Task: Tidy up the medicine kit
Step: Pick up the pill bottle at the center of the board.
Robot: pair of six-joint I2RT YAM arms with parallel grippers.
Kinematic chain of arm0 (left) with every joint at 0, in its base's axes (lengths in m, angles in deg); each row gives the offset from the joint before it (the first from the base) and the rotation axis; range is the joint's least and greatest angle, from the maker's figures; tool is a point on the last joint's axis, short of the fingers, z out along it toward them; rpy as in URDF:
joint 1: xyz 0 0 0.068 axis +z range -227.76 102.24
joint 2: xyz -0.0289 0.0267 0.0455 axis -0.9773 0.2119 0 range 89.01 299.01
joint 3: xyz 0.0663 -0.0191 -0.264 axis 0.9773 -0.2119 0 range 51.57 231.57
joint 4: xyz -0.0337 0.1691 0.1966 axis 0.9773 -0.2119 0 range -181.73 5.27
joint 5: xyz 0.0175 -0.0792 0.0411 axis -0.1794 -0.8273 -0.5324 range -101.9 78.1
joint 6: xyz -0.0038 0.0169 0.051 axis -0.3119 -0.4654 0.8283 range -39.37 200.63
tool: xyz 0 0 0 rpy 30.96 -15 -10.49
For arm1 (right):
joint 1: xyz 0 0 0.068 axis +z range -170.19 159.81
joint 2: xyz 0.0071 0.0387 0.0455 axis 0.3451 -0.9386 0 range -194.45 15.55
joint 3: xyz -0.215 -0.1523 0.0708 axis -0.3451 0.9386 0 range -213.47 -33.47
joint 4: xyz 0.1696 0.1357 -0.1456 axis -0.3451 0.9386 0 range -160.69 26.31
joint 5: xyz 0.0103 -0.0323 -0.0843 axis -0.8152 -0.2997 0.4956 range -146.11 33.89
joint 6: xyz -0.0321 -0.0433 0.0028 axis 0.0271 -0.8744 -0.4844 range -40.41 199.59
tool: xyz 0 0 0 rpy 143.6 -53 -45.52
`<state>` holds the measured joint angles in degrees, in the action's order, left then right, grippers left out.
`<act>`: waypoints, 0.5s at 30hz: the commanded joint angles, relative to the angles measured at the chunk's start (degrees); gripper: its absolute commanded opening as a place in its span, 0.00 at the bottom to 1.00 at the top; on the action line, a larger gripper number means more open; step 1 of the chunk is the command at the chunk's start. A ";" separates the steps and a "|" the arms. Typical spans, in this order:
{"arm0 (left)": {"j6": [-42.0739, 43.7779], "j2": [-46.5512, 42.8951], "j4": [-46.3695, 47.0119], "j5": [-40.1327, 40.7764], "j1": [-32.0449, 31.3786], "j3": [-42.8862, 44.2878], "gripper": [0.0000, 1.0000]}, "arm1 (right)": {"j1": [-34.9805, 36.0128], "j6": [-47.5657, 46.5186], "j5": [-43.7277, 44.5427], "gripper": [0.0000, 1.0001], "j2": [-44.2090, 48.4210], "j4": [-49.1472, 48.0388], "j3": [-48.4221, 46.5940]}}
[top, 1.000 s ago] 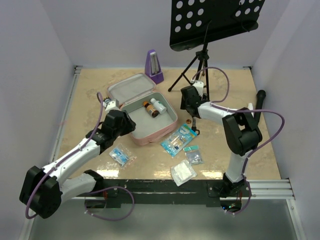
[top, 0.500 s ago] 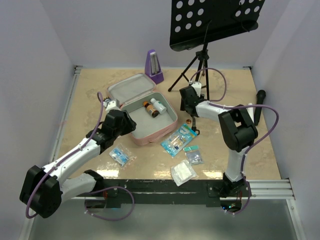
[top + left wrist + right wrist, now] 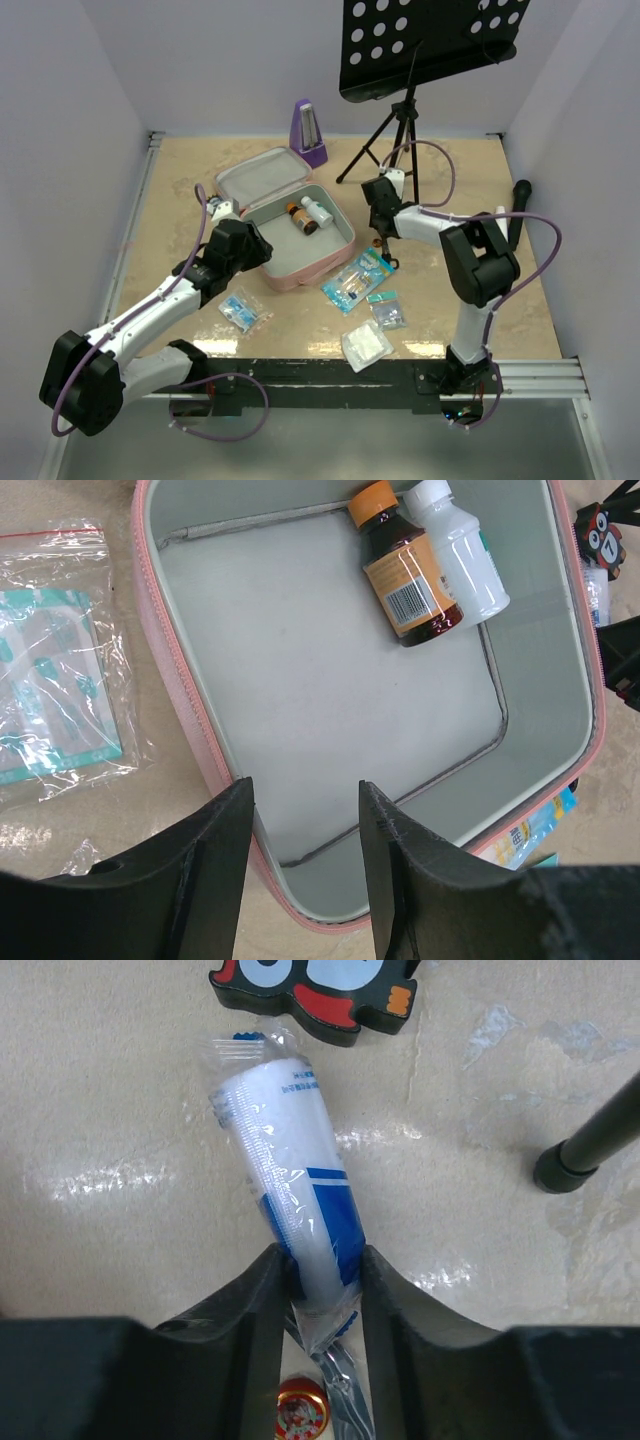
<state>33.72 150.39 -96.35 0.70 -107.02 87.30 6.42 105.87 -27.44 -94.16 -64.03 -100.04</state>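
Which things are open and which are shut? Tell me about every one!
medicine kit: open, lid flipped back
brown bottle: capped, lying inside the kit
white bottle: capped, lying beside it
left gripper: open, above the kit's near wall
right gripper: closed on the wrapped roll

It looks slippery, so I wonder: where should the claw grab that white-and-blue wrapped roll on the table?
Across the round body of the roll, from above: it lies flat with both long sides free; the loose wrapper ends would likely slip. The right claw clasps its blue end this way.
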 commanded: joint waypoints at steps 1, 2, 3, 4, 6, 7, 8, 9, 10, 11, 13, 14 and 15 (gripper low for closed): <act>-0.19 -0.12 1.33 -0.30 0.34 -0.39 0.50 | -0.07 -0.01 -0.01 0.31 5.03 -0.85 1.00; -0.28 -0.13 1.33 -0.21 0.34 -0.39 0.50 | 0.02 -0.09 0.07 0.30 5.56 -0.77 1.17; -0.19 -0.39 1.25 -0.21 0.34 -0.48 0.50 | 0.02 0.00 0.16 0.30 6.43 -0.85 1.52; -0.19 -0.48 1.16 -0.12 0.34 -0.48 0.50 | 0.11 0.00 0.34 0.30 7.22 -0.77 1.79; -0.37 -0.65 0.89 0.05 0.43 -0.48 0.50 | 0.28 0.00 0.34 0.30 9.07 -0.50 1.97; -0.20 -0.74 0.72 0.23 0.34 -0.48 0.50 | 0.46 0.00 0.34 0.30 9.77 0.02 1.88; -0.19 -0.83 0.46 0.32 0.34 -0.39 0.50 | 0.81 -0.09 0.34 0.30 10.82 0.46 1.88; -0.19 -1.00 0.28 0.49 0.34 -0.31 0.50 | 1.16 -0.09 0.34 0.30 11.79 0.90 1.88; -0.19 -1.09 0.11 0.76 0.34 -0.13 0.50 | 1.86 -0.18 0.16 0.30 13.71 1.08 2.14; -0.28 -1.27 -0.16 1.19 0.34 -0.04 0.50 | 2.47 -0.35 -0.19 0.29 15.47 1.25 2.66; -0.37 -1.53 -0.42 1.90 0.34 0.22 0.50 | 4.93 -0.44 -0.98 0.29 18.38 1.69 3.37; -0.46 -1.62 -0.69 2.25 0.34 0.40 0.50 | 6.51 -0.62 -0.89 0.29 19.44 2.13 3.55; -0.54 -1.71 -1.12 2.78 0.43 0.75 0.50 | 8.61 -0.71 -0.28 0.29 19.97 2.92 3.37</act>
<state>33.69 150.24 -96.94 1.29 -107.02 87.30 9.29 105.76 -27.48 -79.50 -62.70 -97.02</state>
